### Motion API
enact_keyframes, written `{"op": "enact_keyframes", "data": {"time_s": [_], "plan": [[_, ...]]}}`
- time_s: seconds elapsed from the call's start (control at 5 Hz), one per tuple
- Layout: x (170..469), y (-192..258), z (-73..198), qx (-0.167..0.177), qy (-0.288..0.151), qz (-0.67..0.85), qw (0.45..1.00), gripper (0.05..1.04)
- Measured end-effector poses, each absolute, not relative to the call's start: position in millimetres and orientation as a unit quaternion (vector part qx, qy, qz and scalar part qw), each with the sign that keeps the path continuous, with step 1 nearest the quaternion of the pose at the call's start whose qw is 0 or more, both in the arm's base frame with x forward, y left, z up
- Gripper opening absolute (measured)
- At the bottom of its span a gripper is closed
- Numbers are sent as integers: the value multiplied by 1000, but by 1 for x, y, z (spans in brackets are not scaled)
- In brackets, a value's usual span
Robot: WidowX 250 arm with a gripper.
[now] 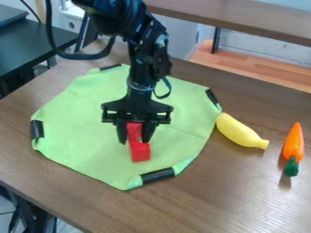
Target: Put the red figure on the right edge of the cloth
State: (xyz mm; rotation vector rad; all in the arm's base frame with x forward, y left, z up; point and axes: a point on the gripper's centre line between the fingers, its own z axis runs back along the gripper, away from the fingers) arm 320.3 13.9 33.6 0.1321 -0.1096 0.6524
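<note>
The red figure (140,152) is over the green cloth (79,132), a little toward the near side from the cloth's middle. The end effector (134,142) hangs down over the same part of the cloth, its fingers parted by roughly the figure's width, one on either side of the upper part. It appears to have the piece pinched between them; whether the figure's base bears on the cloth or is just clear of it cannot be told. On the desk (243,205), the banana (238,130) lies just beside the cloth's right edge, and the carrot (293,145) lies farther out to the cloth's right.

The step in hand is most likely the carry to the cloth's right edge. It is best done with a small, straight lift first, so that the base does not drag and ruck up the cloth, then a level move rightward at low height. A good spot is the stretch of border between the right-hand black clip (212,97) and the near black clip (158,176), short of the banana. Lowering until the base sits flat, then opening gently and rising straight up, should keep the figure from tipping.
</note>
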Motion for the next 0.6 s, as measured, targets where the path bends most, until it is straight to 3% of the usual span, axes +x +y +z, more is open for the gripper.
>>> {"op": "enact_keyframes", "data": {"time_s": [0.2,0.4,0.6], "plan": [[315,13,28,64,-46,304,950,927],[312,12,35,45,-27,275,960,1005],[327,22,93,4,-91,257,962,1001]]}}
